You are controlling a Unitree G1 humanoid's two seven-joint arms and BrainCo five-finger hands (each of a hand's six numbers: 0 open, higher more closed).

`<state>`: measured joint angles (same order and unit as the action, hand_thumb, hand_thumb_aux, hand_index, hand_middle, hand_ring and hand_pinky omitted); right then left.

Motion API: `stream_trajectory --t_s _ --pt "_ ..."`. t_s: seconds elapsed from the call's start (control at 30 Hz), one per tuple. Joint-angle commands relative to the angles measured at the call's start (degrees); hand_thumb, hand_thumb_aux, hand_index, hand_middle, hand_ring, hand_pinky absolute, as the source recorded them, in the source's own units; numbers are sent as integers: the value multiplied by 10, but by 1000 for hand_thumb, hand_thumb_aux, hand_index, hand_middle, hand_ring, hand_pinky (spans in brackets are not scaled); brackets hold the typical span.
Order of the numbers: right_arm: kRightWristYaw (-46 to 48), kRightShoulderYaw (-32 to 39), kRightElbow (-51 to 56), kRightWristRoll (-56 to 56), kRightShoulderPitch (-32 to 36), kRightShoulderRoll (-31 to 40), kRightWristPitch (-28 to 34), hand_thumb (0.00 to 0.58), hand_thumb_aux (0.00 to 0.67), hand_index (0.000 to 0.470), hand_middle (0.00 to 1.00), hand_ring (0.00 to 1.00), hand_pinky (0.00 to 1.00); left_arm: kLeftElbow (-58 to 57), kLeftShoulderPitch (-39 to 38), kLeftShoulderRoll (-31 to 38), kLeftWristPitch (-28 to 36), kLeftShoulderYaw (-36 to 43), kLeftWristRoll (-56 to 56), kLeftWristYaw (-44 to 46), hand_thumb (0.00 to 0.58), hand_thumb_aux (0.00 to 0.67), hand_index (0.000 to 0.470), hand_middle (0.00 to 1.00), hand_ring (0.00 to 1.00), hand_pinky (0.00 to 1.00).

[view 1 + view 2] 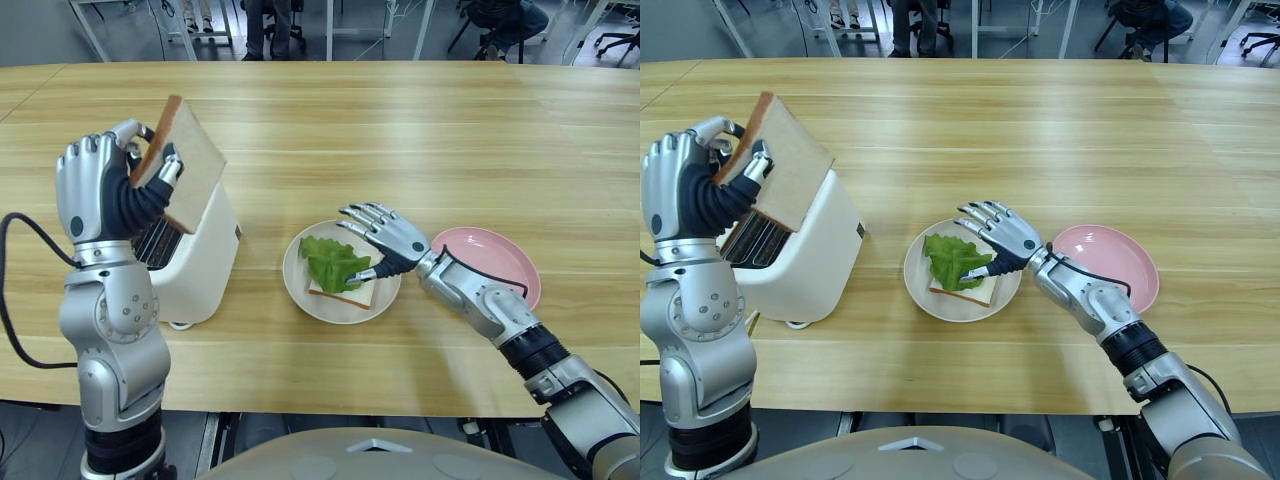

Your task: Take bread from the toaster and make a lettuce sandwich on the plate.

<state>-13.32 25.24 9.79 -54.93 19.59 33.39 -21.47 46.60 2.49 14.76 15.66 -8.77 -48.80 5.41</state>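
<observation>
My left hand (100, 185) is shut on a slice of bread (188, 165), holding it tilted just above the white toaster (200, 262). On the cream plate (296, 283) lies another bread slice (349, 294) with a green lettuce leaf (332, 262) on top. My right hand (385, 238) rests over the plate's right side with its fingers spread, and one fingertip touches the lettuce's edge.
A pink plate (495, 260) lies to the right of the cream plate, partly under my right forearm. The toaster stands near the table's front edge. Bare wooden table stretches behind both plates. Chairs and table legs stand beyond the far edge.
</observation>
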Motion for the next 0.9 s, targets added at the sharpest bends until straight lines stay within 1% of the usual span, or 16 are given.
stream_trajectory --t_s 0.03,0.1,0.13,0.2,0.27,0.37,0.43,0.53,0.6,0.67,0.77,0.9 --pt "-63 -80 -43 41 -21 14 -6 0 0 0 0 0 0 46 32 -49 5 53 100 38 580 670 460 1000 1000 1000" --pt "-100 -123 -60 66 -45 20 -18 0 0 0 0 0 0 28 36 -83 10 83 142 45 580 670 460 1000 1000 1000" --pt "-114 -139 -70 72 -62 25 -27 0 0 0 0 0 0 9 36 -111 12 98 169 41 580 670 460 1000 1000 1000" --pt "-140 -160 -86 70 -90 34 -44 0 0 0 0 0 0 -15 34 -147 16 117 206 33 580 670 460 1000 1000 1000" --pt "-168 -179 -97 63 -113 43 -61 0 0 0 0 0 0 -69 11 -199 10 140 258 17 580 670 460 1000 1000 1000" --pt "-204 -199 -104 46 -137 59 -82 0 0 0 0 0 0 -144 -19 -248 2 165 320 -4 580 670 460 1000 1000 1000" --pt "-225 -210 -112 37 -154 69 -96 0 0 0 0 0 0 -201 -30 -255 -7 186 345 -21 580 670 460 1000 1000 1000" --pt "-227 -198 -129 16 -176 82 -124 0 0 0 0 0 0 -285 -34 -263 -25 199 387 -46 580 670 460 1000 1000 1000" --pt "-215 -175 -144 -8 -190 93 -151 0 0 0 0 0 0 -350 -30 -268 -42 205 410 -67 580 670 460 1000 1000 1000" --pt "-206 -159 -150 -26 -199 96 -163 0 0 0 0 0 0 -393 -25 -267 -57 212 425 -83 580 670 460 1000 1000 1000" --pt "-175 -128 -144 -39 -202 93 -173 0 0 0 0 0 0 -460 -18 -267 -80 225 440 -100 580 670 460 1000 1000 1000" --pt "-112 -86 -120 -26 -197 92 -191 0 0 0 0 0 0 -537 -6 -260 -119 241 453 -114 580 670 460 1000 1000 1000"
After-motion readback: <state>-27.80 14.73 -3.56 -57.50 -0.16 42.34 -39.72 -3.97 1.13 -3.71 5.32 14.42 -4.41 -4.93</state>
